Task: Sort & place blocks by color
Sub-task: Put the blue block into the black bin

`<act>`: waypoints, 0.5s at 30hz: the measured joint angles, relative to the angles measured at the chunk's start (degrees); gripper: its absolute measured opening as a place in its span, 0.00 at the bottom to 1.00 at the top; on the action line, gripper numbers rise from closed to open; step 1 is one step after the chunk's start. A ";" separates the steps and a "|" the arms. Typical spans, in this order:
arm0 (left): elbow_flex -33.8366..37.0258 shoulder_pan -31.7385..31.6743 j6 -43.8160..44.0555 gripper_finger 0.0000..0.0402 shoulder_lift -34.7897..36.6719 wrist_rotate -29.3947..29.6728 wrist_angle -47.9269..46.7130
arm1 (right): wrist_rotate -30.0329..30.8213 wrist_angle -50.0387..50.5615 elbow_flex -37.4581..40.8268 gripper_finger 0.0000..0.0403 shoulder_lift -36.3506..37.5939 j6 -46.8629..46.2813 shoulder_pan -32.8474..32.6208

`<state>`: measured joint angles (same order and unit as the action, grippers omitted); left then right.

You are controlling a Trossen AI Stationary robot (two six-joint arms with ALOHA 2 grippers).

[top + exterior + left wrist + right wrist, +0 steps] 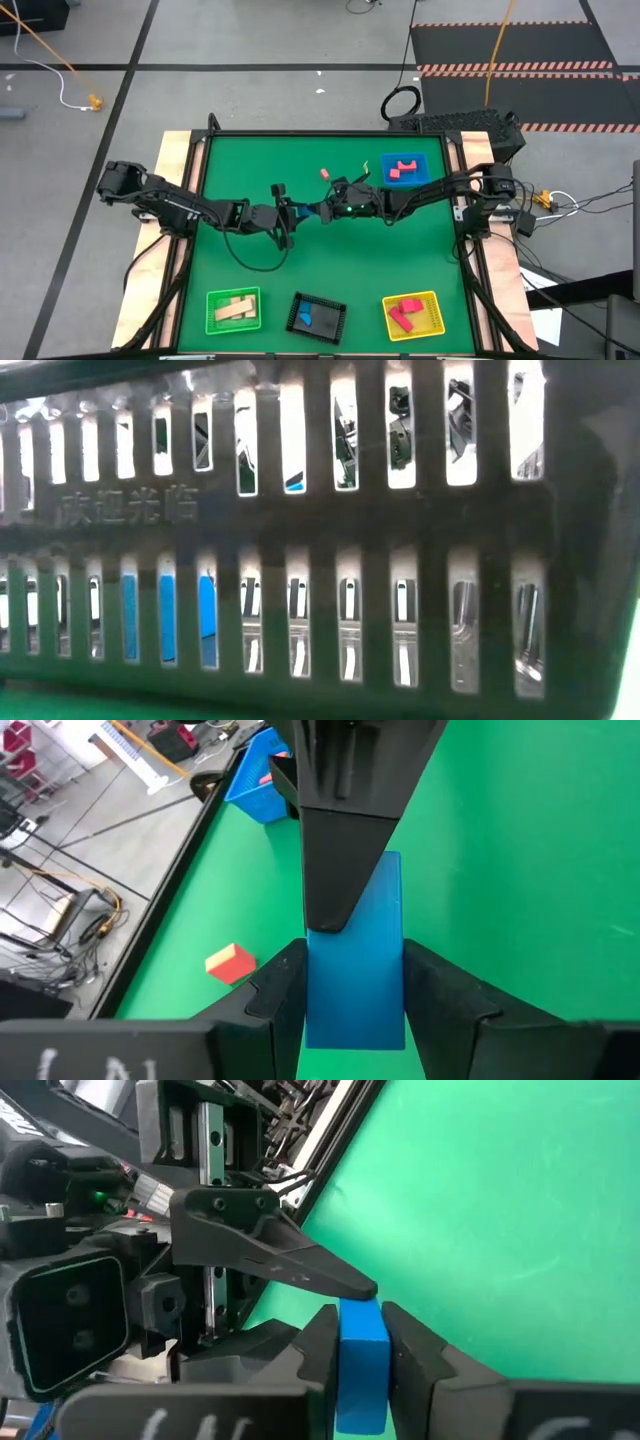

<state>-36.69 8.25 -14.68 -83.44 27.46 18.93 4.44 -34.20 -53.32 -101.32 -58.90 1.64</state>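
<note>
Both grippers [312,212] clamp one blue block [355,960]; black tray [317,315] holds blue blocks.

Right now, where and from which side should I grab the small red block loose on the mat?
Come from straight above and close across the shorter width of the red block. It lies flat and alone on the green mat, clear on every side, so its side faces are probably all reachable.

Overhead camera spans the table [320,270]; the low one peers through a black tray [320,510]; wrist cameras share one blue block [355,970].
</note>
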 joint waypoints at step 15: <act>-0.22 0.07 11.68 0.62 0.04 -0.78 0.70 | -11.58 13.37 0.02 0.10 -0.11 8.53 6.70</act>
<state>-36.91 8.33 -3.00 -83.40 26.68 19.63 -7.13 -20.82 -53.30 -101.43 -50.37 8.34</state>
